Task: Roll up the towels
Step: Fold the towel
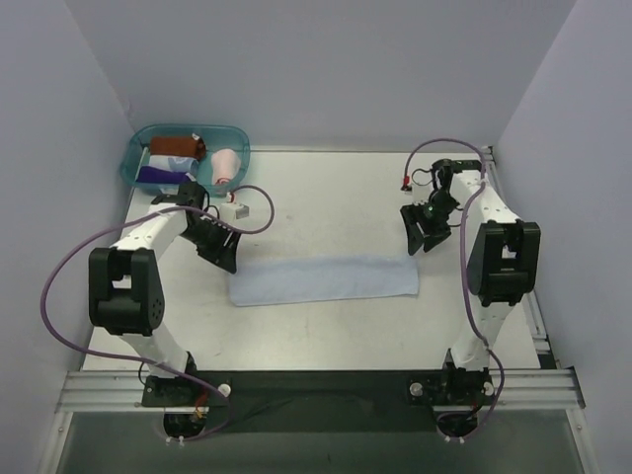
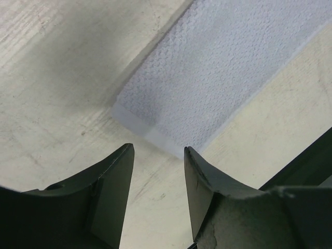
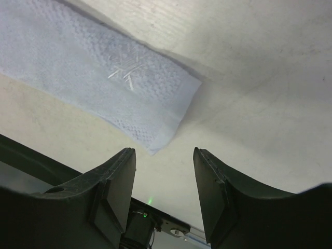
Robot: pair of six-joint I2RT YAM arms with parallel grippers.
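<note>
Two hands hover half open and empty above a desk point(image 1: 326, 197). The left hand point(image 1: 221, 254) is at the left end of a light blue towel point(image 1: 326, 278) lying flat as a long strip, and the right hand point(image 1: 423, 235) is near its right end. A rolled pink towel point(image 1: 225, 165) sits in a teal tub point(image 1: 197, 126) at the far left.

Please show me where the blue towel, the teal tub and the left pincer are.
Blue towel point(image 1: 324, 278), top view, middle of the cloth.
Teal tub point(image 1: 193, 126), top view, far rim.
Left pincer point(image 2: 158, 151), left wrist view, midway between the fingertips.
</note>
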